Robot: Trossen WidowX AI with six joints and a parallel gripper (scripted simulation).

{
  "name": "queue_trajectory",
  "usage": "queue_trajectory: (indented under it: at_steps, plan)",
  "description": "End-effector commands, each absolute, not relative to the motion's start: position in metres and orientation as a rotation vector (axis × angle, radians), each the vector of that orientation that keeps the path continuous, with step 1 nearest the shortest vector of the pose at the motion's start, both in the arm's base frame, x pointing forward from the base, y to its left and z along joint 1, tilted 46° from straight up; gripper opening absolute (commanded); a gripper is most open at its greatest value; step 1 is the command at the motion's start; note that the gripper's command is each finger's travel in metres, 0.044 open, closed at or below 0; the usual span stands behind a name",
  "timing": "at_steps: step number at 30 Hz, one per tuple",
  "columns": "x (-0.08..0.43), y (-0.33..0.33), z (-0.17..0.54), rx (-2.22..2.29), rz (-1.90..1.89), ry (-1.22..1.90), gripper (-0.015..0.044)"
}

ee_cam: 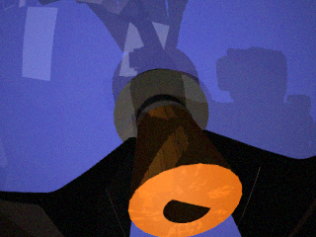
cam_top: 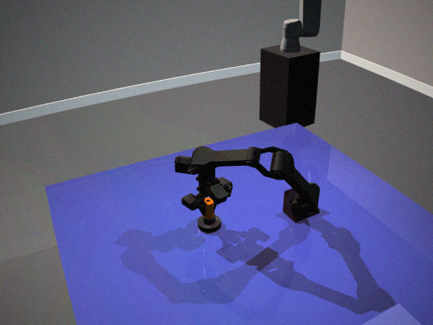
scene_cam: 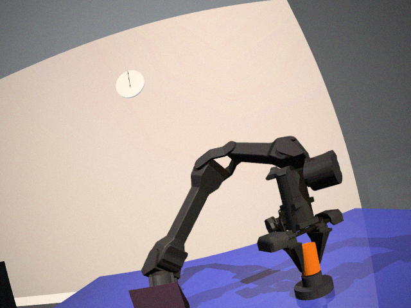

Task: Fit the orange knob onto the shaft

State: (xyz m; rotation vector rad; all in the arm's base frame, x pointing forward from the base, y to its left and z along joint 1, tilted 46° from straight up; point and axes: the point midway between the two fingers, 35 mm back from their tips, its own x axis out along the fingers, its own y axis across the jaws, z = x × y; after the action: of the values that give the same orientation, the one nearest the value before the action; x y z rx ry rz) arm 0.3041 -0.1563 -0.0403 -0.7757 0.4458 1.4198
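Observation:
The orange knob (cam_top: pixel 209 210) (scene_cam: pixel 311 260) (ee_cam: pixel 197 185) stands upright over the round dark pedestal (cam_top: pixel 209 228) (scene_cam: pixel 313 293) (ee_cam: pixel 122 116). Its lower end meets the pedestal's raised collar in the exterior view, with no shaft showing between them. My gripper (cam_top: pixel 208 213) (scene_cam: pixel 311 265) (ee_cam: pixel 169 140) points down and is shut on the knob, one finger on each side. The wrist view shows the D-shaped hole in the knob's top, its flat side toward the upper edge of the picture. The shaft is hidden, so its flat side cannot be seen.
The blue table top (cam_top: pixel 139 196) (scene_cam: pixel 228 262) carries the arm's base block (cam_top: pixel 290 206) (scene_cam: pixel 157 294) and shadows of the arm. A dark box (cam_top: pixel 279 87) with a grey arm (cam_top: pixel 291 34) stands beyond the table. A white clock (scene_cam: pixel 130 83) hangs on the wall.

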Motion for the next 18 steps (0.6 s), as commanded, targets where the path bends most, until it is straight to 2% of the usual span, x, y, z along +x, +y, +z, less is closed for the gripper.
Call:
queue_trajectory:
  at_steps: [1,11,18]
  plan:
    - [0.3036,-0.1543,-0.0433,-0.774,1.417,0.451,0.0]
    - [0.3045,-0.1533,-0.043,-0.777,1.421,0.444,0.0]
    - [0.3045,-0.1533,-0.043,-0.777,1.421,0.444,0.0184]
